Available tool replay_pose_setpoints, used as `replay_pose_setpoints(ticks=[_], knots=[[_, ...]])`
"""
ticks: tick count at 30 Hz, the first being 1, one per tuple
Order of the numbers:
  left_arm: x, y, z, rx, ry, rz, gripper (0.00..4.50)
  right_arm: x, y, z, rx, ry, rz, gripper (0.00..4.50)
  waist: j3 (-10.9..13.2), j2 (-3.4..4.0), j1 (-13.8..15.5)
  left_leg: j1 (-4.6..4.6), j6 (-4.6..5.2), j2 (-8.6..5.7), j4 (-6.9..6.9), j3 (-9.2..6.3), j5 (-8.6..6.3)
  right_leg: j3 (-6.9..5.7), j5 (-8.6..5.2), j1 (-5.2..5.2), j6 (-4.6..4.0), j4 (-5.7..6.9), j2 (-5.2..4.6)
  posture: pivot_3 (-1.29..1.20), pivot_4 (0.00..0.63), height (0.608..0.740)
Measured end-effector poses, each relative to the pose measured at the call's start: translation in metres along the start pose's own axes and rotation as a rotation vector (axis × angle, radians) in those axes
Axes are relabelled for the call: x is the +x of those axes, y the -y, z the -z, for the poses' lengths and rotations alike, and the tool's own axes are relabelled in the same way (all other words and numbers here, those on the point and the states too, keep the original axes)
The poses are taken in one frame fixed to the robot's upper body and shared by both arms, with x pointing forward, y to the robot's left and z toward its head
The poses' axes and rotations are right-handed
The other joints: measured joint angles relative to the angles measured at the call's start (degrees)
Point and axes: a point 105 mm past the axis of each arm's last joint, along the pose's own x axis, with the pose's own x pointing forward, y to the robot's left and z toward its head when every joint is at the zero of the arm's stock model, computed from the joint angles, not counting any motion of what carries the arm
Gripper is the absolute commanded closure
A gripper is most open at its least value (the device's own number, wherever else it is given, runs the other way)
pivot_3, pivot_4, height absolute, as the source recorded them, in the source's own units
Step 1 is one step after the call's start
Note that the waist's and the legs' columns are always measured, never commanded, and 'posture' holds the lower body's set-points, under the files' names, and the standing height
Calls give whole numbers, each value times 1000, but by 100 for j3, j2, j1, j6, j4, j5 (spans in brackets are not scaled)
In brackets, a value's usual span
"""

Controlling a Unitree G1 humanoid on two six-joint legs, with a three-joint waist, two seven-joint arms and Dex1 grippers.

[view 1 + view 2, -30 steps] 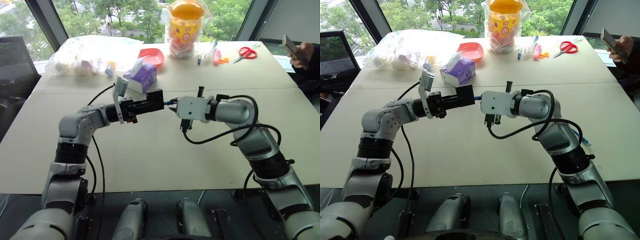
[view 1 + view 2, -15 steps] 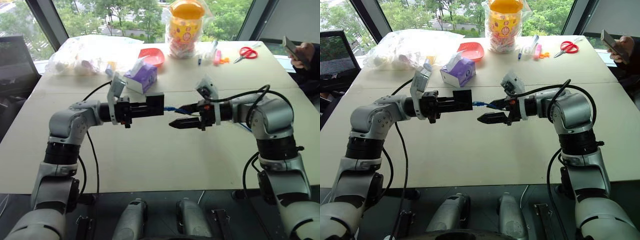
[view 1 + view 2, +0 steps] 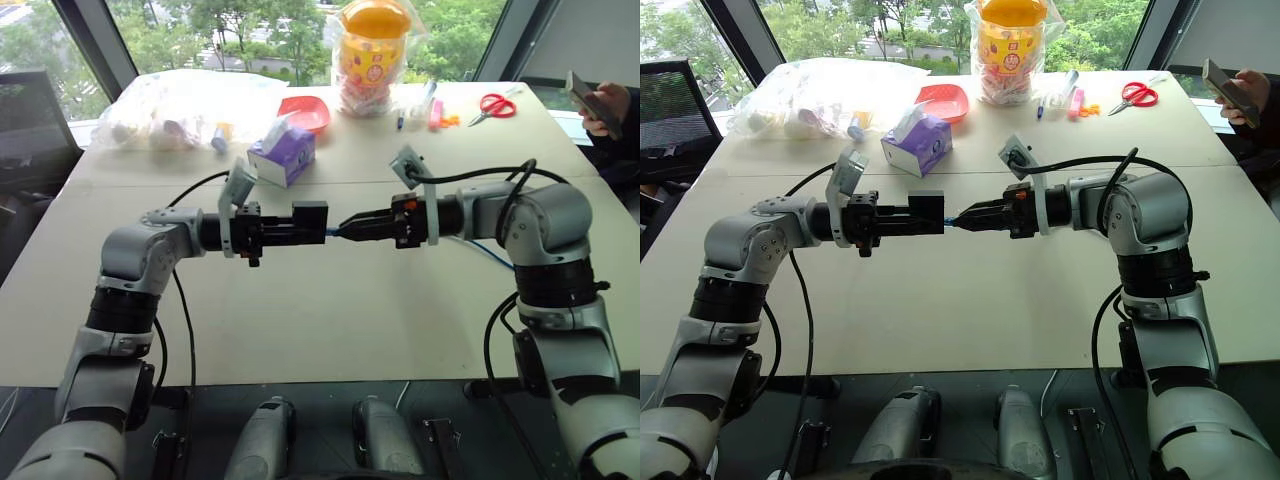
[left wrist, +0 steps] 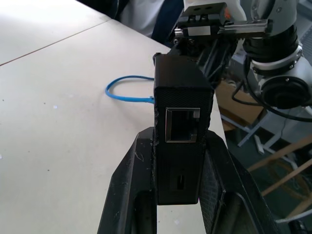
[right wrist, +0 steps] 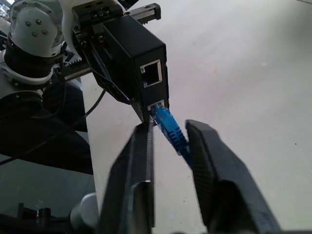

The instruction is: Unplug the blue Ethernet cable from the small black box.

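Observation:
My left gripper (image 3: 300, 228) is shut on the small black box (image 3: 310, 217) and holds it level above the table's middle. The box (image 4: 180, 97) sits between the two fingers, an empty port facing the wrist camera. The blue Ethernet cable (image 5: 168, 127) is plugged into the lower port of the box (image 5: 139, 53). My right gripper (image 3: 345, 228) points left at the box and is closing on the cable's boot just behind the plug. The rest of the cable (image 4: 122, 92) loops over the table towards the right arm.
At the back of the table stand a purple tissue box (image 3: 283, 152), a red bowl (image 3: 305, 112), a bag of small items (image 3: 185, 105), a yellow jar (image 3: 370, 55), pens (image 3: 432, 105) and red scissors (image 3: 495, 103). A person's hand with a phone (image 3: 595, 100) is at the far right.
My right gripper rolled over, spread wide beside the cable, and is now closing on it next to the box. The left gripper kept hold of the box and hardly moved.

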Motion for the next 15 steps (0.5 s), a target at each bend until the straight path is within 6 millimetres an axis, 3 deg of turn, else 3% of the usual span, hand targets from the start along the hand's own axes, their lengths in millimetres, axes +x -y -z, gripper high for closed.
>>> replay_pose_setpoints(ticks=[15], knots=[[0, 1, 1, -25, 1, 4, 3995, 6, -7, -2, -48, -26, -17, 3487, 0, 0, -7, 0, 0, 1, 0, 0, 0, 0, 0, 0, 1, 0, 1, 0, 150, 740]])
